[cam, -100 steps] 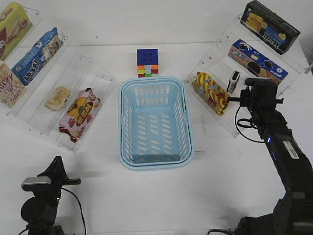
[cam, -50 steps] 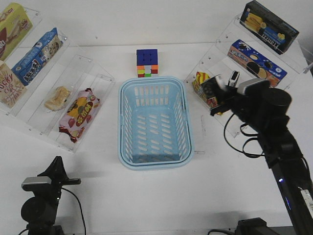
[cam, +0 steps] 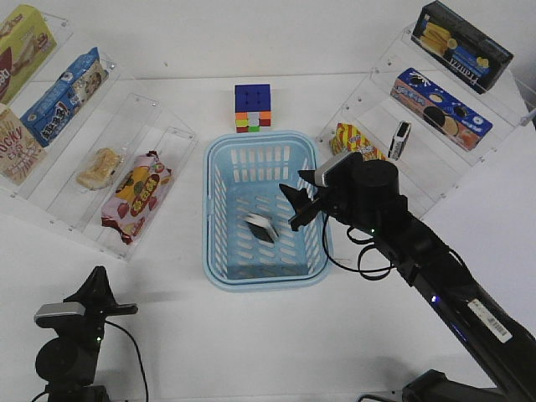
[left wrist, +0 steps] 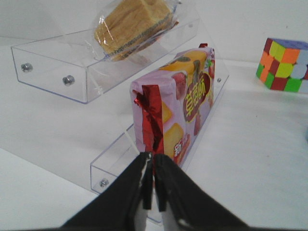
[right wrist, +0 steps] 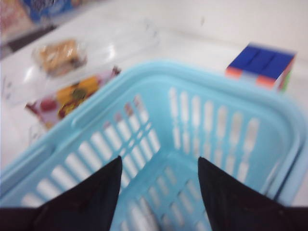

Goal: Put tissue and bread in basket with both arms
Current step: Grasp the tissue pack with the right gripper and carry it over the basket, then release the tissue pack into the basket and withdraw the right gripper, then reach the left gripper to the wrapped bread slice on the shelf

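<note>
The tissue (cam: 261,227) lies tilted on the slotted floor of the basket (cam: 219,251), near its middle, free of any grip; the basket sits on the white tabletop (cam: 184,335) between two clear racks. Just beside the tissue, over the basket's right rim, hangs the right pincer (cam: 295,203), its dark fingers spread wide with nothing between them; in the right wrist view the same pincer (right wrist: 159,185) shows two black fingertips (right wrist: 94,190) set well apart above the blurred blue slots.

The bread (cam: 98,167) rests in its clear wrap on the left acrylic shelf (cam: 167,117), on the tier just behind the pink-red snack bag (cam: 136,194); the left wrist view shows the bread (left wrist: 134,24) lying in its tray, with the snack bag (left wrist: 175,108) standing on edge in the tray nearer the camera.

The left pincer (left wrist: 153,185) points at the snack bag with its fingers pressed nearly together, holding nothing; in the front view the left arm (cam: 75,322) sits low at the near left corner, well apart from the basket.

A coloured puzzle cube (cam: 253,107) stands just behind the basket; a second black-and-white pack (cam: 400,139) stands upright on the right rack (cam: 435,180), beside a yellow-red snack bag (cam: 356,138).
</note>
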Tool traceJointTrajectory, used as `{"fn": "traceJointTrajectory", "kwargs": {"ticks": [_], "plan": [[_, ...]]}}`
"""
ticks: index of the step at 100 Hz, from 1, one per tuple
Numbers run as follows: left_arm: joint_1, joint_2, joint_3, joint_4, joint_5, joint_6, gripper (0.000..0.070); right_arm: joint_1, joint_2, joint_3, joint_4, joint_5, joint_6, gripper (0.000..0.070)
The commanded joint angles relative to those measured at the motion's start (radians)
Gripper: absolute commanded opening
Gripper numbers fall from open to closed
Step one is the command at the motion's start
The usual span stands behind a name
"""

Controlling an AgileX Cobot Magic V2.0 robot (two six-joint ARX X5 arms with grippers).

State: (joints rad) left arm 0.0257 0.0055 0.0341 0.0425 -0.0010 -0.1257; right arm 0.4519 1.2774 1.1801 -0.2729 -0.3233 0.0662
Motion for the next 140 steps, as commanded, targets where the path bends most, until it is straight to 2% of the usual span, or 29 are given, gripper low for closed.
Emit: {"fn": "traceJointTrajectory", "kwargs": {"ticks": [1, 7, 17, 25, 42, 48, 54, 76, 80, 90, 93, 96, 109, 124, 140], "plan": [[0.0, -0.002, -0.018, 0.012, 0.002, -0.13, 0.0001, -0.002, -0.029, 0.013, 0.006, 0.027, -0.007, 0.0199], [0.0, -0.002, -0.018, 0.011, 0.002, -0.183, 0.0001, -0.027, -0.067, 0.013, -0.021, 0.082, -0.019, 0.0004], [0.0, -0.002, -0.011, 0.01, 0.002, -0.291, 0.0001, -0.066, -0.135, -0.007, -0.054, 0.14, -0.025, 0.0], [0.0, -0.002, 0.012, 0.011, 0.002, -0.371, 0.0, -0.085, -0.219, -0.097, 0.013, 0.158, -0.025, 0.0], [0.0, 0.023, 0.159, -0.041, 0.031, -0.362, 0.0001, -0.094, -0.467, -0.457, 0.34, 0.217, -0.029, 0.0], [0.0, 0.066, 0.239, -0.085, 0.031, -0.314, 0.0001, -0.093, -0.534, -0.57, 0.438, 0.256, -0.027, 0.0], [0.0, 0.136, 0.327, -0.134, 0.031, -0.23, 0.0001, -0.093, -0.573, -0.642, 0.487, 0.287, -0.012, 0.0], [0.0, 0.525, 0.634, -0.254, 0.03, 0.204, 0.0019, -0.093, -0.582, -0.668, 0.437, 0.298, 0.019, 0.0], [0.0, 0.598, 0.681, -0.264, 0.03, 0.266, 0.0106, -0.092, -0.582, -0.668, 0.436, 0.296, 0.022, 0.0], [0.0, 0.762, 0.785, -0.278, 0.026, 0.371, 0.0443, -0.091, -0.582, -0.668, 0.436, 0.297, 0.039, 0.0], [0.0, 0.807, 0.814, -0.283, 0.023, 0.401, 0.0502, -0.092, -0.583, -0.668, 0.436, 0.297, 0.039, 0.0], [0.0, 0.85, 0.842, -0.286, 0.023, 0.431, 0.0532, -0.092, -0.583, -0.668, 0.436, 0.297, 0.039, 0.0], [-0.003, 1.011, 0.947, -0.283, 0.014, 0.546, 0.0534, -0.091, -0.583, -0.668, 0.437, 0.296, 0.039, 0.0], [-0.019, 1.162, 1.052, -0.283, -0.055, 0.662, 0.0538, -0.091, -0.583, -0.668, 0.436, 0.296, 0.04, 0.0], [-0.039, 1.273, 1.124, -0.283, -0.061, 0.69, 0.0538, -0.091, -0.583, -0.668, 0.436, 0.296, 0.04, 0.0]]}}
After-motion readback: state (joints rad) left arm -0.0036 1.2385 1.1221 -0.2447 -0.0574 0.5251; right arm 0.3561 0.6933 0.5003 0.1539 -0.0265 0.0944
